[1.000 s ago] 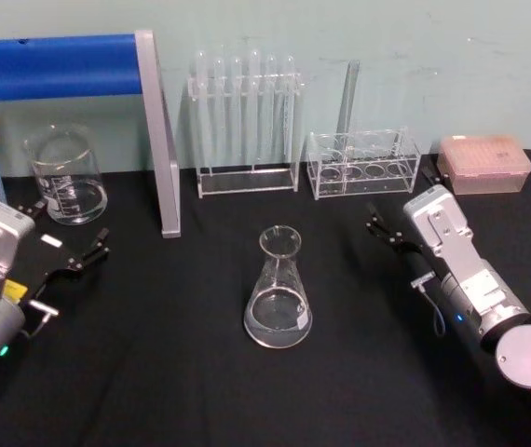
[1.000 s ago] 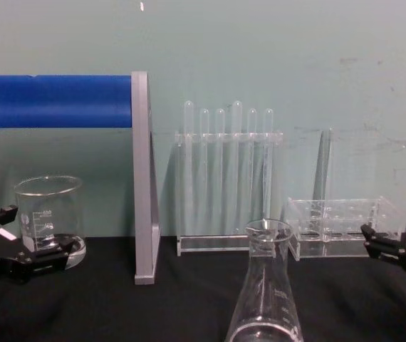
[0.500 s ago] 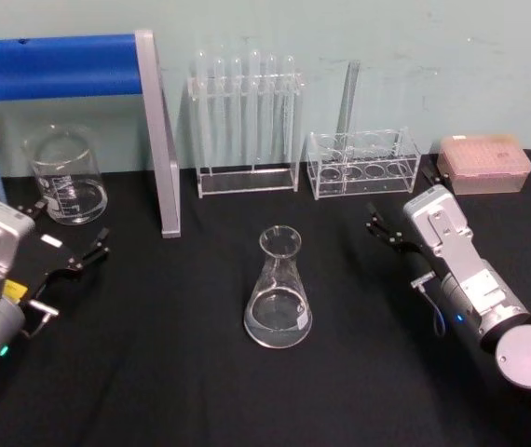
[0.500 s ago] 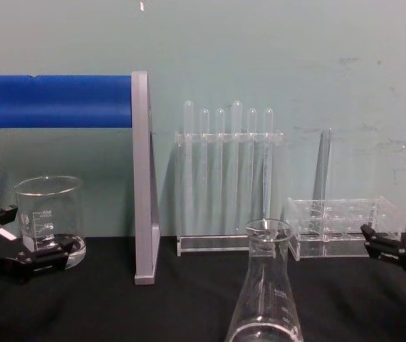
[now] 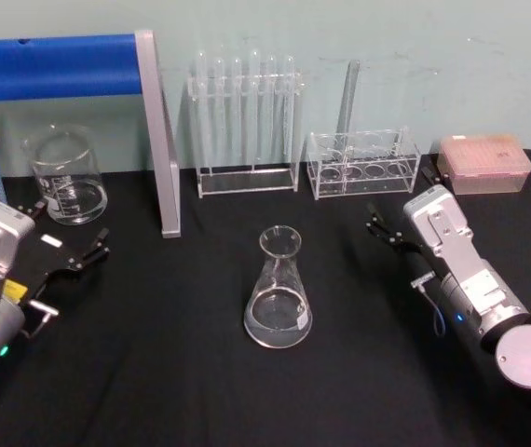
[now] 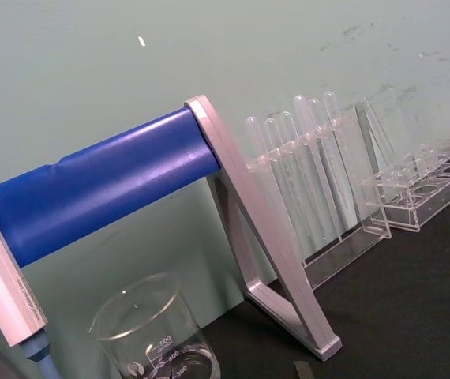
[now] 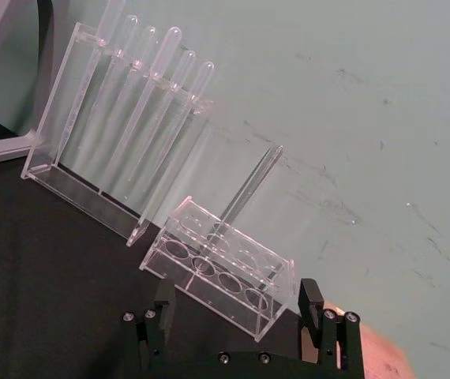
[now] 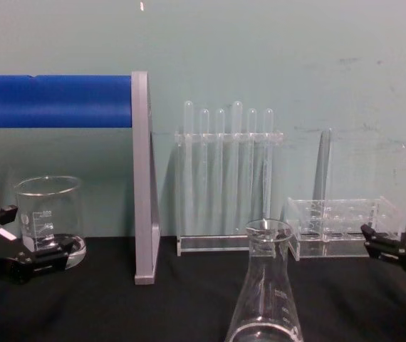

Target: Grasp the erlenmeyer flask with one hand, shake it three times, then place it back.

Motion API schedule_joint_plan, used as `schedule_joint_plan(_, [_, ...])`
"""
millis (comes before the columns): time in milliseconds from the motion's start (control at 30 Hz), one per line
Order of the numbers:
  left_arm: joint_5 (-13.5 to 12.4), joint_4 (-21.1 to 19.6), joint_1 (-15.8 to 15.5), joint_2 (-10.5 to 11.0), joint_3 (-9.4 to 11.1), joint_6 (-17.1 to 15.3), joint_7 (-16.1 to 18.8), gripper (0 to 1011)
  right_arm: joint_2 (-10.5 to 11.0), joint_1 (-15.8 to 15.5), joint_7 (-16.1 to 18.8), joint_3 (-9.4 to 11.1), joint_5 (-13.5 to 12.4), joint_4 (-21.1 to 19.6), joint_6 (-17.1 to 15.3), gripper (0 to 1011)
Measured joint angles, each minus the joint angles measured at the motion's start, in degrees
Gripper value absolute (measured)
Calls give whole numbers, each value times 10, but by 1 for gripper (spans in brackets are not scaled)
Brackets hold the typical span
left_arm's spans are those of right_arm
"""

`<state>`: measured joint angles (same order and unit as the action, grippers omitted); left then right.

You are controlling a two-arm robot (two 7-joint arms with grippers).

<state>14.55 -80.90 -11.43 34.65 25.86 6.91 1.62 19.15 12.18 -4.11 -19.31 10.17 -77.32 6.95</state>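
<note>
- Your erlenmeyer flask stands upright at the centre of the black surface, untouched, neck pointing up.
- From the chest camera the flask rises at 6 o'clock, in front of the test tube rack.
- Your left gripper sits out at 9 o'clock of the flask, well apart from it, jaws spread and holding nothing.
- It rests just in front of the glass beaker, which stands at 10 o'clock under the blue bar stand.
- Your right gripper lies at 3 o'clock of the flask, also well apart, jaws spread wide and empty.
- The right wrist camera shows both fingers parted, facing the small clear rack.
- A pink tip box sits at 2 o'clock near the wall.
</note>
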Motion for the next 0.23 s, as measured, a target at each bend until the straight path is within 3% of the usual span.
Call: schedule_joint_plan(233, [0, 0, 0, 0, 0, 0, 0, 1001, 0, 0, 0, 0, 0, 0, 0, 1002])
